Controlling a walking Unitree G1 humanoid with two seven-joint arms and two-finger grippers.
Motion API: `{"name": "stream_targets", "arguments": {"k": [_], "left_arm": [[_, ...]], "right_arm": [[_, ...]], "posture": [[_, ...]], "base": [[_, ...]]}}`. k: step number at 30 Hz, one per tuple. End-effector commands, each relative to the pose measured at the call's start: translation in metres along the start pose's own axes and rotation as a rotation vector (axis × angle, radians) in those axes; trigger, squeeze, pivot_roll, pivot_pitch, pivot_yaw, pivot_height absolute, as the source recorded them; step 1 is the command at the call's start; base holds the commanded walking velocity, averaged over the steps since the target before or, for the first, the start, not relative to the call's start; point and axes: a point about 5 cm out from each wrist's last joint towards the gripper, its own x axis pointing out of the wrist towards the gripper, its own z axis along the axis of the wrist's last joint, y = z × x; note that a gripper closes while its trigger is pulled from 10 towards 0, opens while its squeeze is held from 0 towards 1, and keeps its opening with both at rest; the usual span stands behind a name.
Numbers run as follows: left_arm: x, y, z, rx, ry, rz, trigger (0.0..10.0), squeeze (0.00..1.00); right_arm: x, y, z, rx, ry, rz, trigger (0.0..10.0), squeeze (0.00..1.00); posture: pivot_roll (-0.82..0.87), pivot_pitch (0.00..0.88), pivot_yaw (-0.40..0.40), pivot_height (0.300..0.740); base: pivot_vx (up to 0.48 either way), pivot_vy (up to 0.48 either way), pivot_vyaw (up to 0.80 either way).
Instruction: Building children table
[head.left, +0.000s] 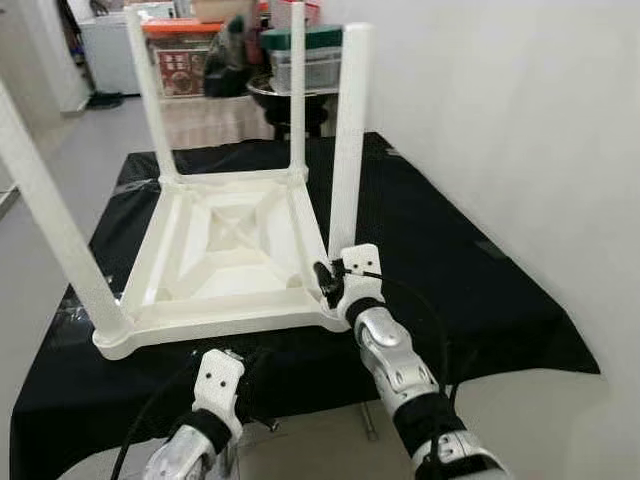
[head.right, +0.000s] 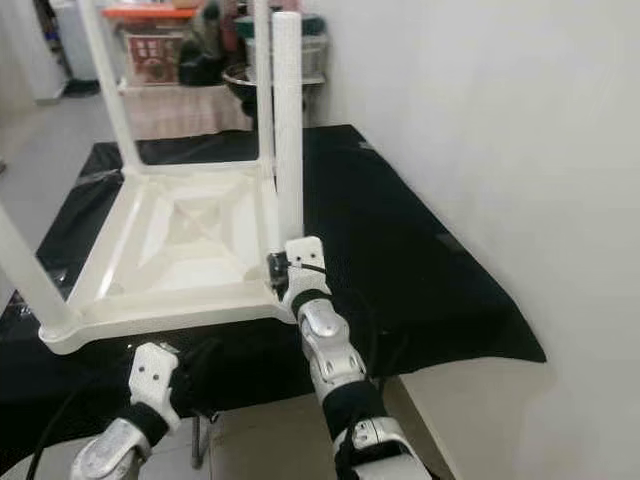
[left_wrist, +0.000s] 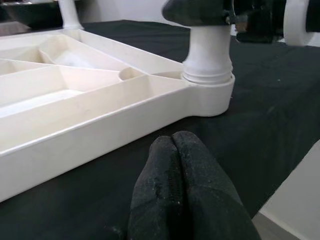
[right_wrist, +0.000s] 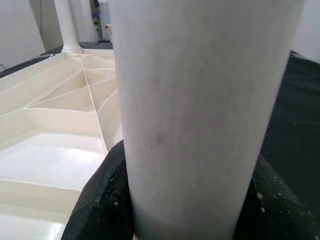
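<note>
White plastic, the children's table (head.left: 235, 250) lay upside down on the black-draped surface (head.left: 450, 270) with four legs standing up. The right gripper (head.left: 330, 282) was clamped round the near right leg (head.left: 350, 130); its wrist view showed black fingers (right_wrist: 102, 200) hugging it. The left gripper (left_wrist: 182, 192), pressed together, hung near the table's front edge
</note>
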Motion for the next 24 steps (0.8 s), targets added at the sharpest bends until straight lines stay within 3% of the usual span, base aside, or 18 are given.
{"name": "stream_targets", "arguments": {"k": [1, 2, 4, 5, 10, 13, 14, 15, 17, 18, 24], "left_arm": [[-0.002, 0.002, -0.004, -0.005, 0.02, 0.011, 10.0, 0.0], [-0.001, 0.003, -0.004, -0.007, 0.02, 0.011, 10.0, 0.0], [-0.001, 0.003, -0.004, -0.008, 0.02, 0.01, 10.0, 0.0], [-0.001, 0.002, -0.004, -0.009, 0.021, 0.009, 10.0, 0.0], [-0.001, 0.001, -0.003, -0.013, 0.02, 0.005, 10.0, 0.0], [-0.002, -0.001, -0.003, -0.015, 0.018, 0.004, 10.0, 0.0], [-0.003, -0.002, -0.003, -0.016, 0.017, 0.004, 10.0, 0.0], [-0.004, -0.003, -0.003, -0.017, 0.015, 0.004, 10.0, 0.0], [-0.004, -0.003, -0.003, -0.017, 0.015, 0.004, 10.0, 0.0], [-0.005, -0.005, -0.002, -0.018, 0.013, 0.003, 10.0, 0.0], [-0.015, -0.01, 0.0, -0.021, 0.011, 0.002, 10.0, 0.0]], "right_arm": [[-0.012, 0.008, -0.05, 0.007, 0.237, 0.019, 9.4, 0.0], [-0.011, 0.007, -0.046, 0.011, 0.207, 0.041, 10.0, 0.56], [-0.011, 0.005, -0.044, 0.015, 0.195, 0.047, 10.0, 0.56], [-0.011, 0.003, -0.04, 0.017, 0.171, 0.048, 10.0, 1.0], [-0.01, -0.003, -0.023, 0.038, 0.09, 0.09, 10.0, 1.0], [-0.008, -0.011, -0.004, 0.042, 0.017, 0.187, 10.0, 1.0], [-0.008, -0.016, 0.003, 0.002, -0.009, 0.278, 10.0, 0.99], [-0.006, -0.02, 0.007, -0.028, -0.012, 0.347, 10.0, 0.75], [-0.006, -0.02, 0.007, -0.028, -0.012, 0.347, 10.0, 0.75], [-0.005, -0.026, 0.012, -0.081, -0.023, 0.412, 10.0, 0.0], [-0.001, -0.042, 0.032, -0.164, -0.032, 0.571, 10.0, 0.0]], "posture": [[0.06, 0.026, -0.006, 0.74], [0.06, 0.027, -0.002, 0.74], [0.05, 0.028, -0.002, 0.74], [0.05, 0.029, 0.0, 0.74], [0.05, 0.037, -0.005, 0.74], [0.06, 0.041, -0.007, 0.74], [0.07, 0.051, -0.012, 0.74], [0.07, 0.053, -0.012, 0.74], [0.07, 0.053, -0.012, 0.74], [0.08, 0.063, -0.016, 0.74], [0.1, 0.099, -0.021, 0.74]], "base": [[0.0, 0.0, 0.0], [0.0, 0.0, 0.0], [0.0, 0.0, 0.0], [0.0, 0.0, 0.0], [0.0, 0.0, 0.0], [0.0, 0.0, 0.0], [0.0, 0.0, 0.0], [0.0, 0.0, 0.0], [0.0, 0.0, 0.0], [0.0, 0.0, 0.0], [0.0, 0.0, 0.0]]}}
